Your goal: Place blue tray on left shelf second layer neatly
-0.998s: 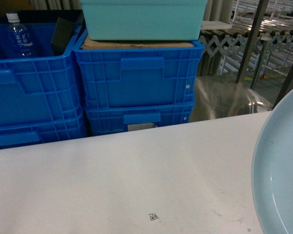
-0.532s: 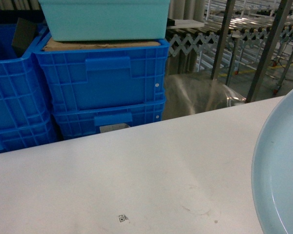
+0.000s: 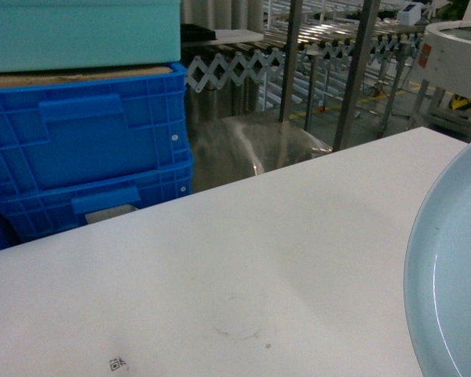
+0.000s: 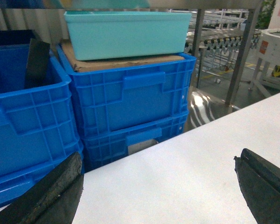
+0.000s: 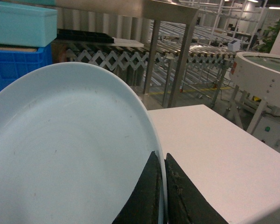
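Note:
The pale blue tray [image 5: 65,149] fills the left of the right wrist view, held tilted above the white table [image 3: 220,275]. My right gripper [image 5: 161,161] is shut on its rim, one finger on each side. In the head view only the tray's curved edge [image 3: 455,283] shows at the right border. My left gripper [image 4: 158,170] hangs open over the table with nothing between its fingers. Behind the table a shiny steel shelf tier [image 3: 251,149] lies bare to the right of the crates. I cannot tell which layer of the left shelf it is.
Stacked bright blue crates [image 3: 86,149] stand behind the table's far edge, with a teal rectangular box [image 3: 78,31] on cardboard on top. Steel posts [image 3: 353,71] rise to their right. Further back are a roller conveyor [image 3: 337,39] and a white round machine [image 3: 455,55].
The head view has swung right: the crates slid to the left, the left crate with its bottle left the view, and the white round machine came in. The tray stays at the right edge.

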Tool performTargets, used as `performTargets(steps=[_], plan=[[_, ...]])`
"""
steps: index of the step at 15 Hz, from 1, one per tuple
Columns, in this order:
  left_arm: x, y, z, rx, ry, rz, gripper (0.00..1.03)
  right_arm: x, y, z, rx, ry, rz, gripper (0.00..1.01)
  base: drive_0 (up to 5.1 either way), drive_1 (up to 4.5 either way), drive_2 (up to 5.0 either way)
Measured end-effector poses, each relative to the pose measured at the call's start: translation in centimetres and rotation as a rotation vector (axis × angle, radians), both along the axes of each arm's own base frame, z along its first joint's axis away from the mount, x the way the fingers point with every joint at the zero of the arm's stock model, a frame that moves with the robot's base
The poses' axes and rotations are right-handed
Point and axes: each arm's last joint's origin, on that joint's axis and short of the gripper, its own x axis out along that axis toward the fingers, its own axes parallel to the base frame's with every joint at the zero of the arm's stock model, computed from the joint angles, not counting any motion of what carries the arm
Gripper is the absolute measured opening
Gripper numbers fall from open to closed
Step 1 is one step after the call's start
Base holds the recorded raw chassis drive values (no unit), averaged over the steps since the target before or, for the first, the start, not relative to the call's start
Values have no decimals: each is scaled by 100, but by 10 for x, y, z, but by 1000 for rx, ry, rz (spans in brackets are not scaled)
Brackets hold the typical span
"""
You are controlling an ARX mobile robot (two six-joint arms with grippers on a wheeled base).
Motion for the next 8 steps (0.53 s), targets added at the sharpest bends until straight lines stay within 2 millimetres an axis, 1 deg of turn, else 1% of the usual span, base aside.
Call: performTargets(steps=[8], plan=[[0,0,0,0,0,0,98,0,0,0,0,0,0,2,-162,-162,-162]])
